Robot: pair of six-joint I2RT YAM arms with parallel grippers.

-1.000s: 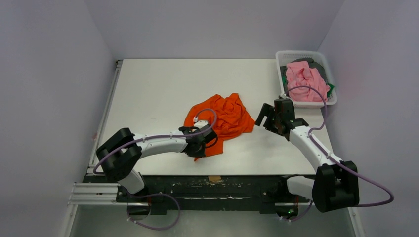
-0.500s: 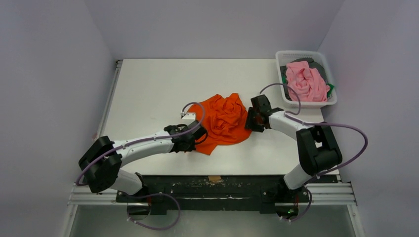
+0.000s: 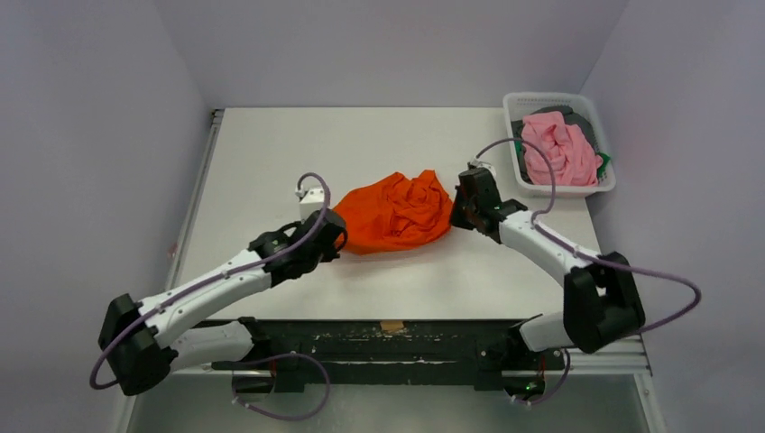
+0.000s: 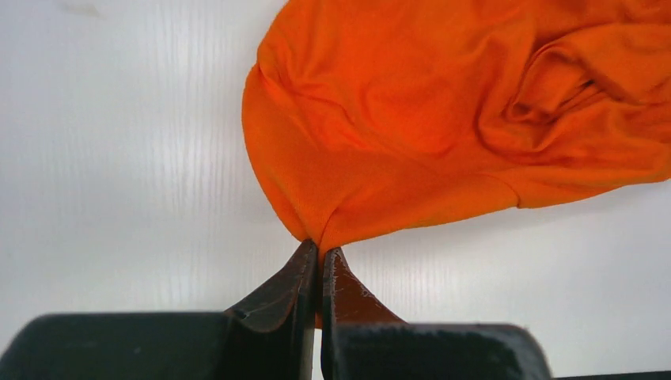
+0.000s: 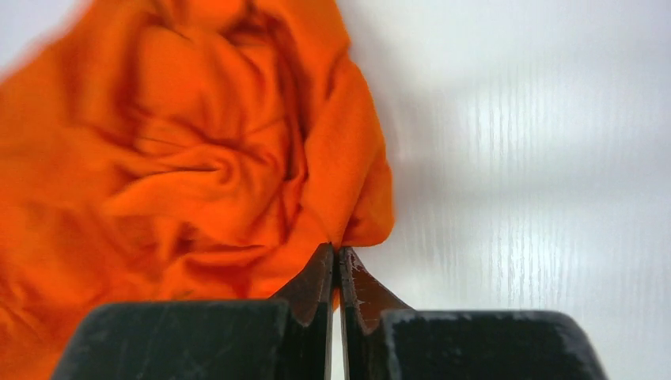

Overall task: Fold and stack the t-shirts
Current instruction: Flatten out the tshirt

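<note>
A bright orange t-shirt (image 3: 397, 212) lies crumpled in the middle of the white table, lifted a little at both ends. My left gripper (image 3: 332, 236) is shut on its left edge; in the left wrist view the cloth (image 4: 443, 127) is pinched between the closed fingertips (image 4: 320, 252). At the shirt's right edge my right gripper (image 3: 458, 215) is shut on a fold, and the right wrist view shows orange cloth (image 5: 190, 174) running into its closed tips (image 5: 336, 252). A light pink t-shirt (image 3: 559, 149) sits on darker ones in the basket.
The white mesh basket (image 3: 561, 101) stands at the table's back right corner, close behind my right arm. Grey walls enclose the table on the left, back and right. A black rail (image 3: 388, 338) runs along the near edge.
My right gripper reached in to the orange shirt's right edge and shut on it. My left gripper, still shut on the cloth, pulled its end to the left and away from the front edge.
</note>
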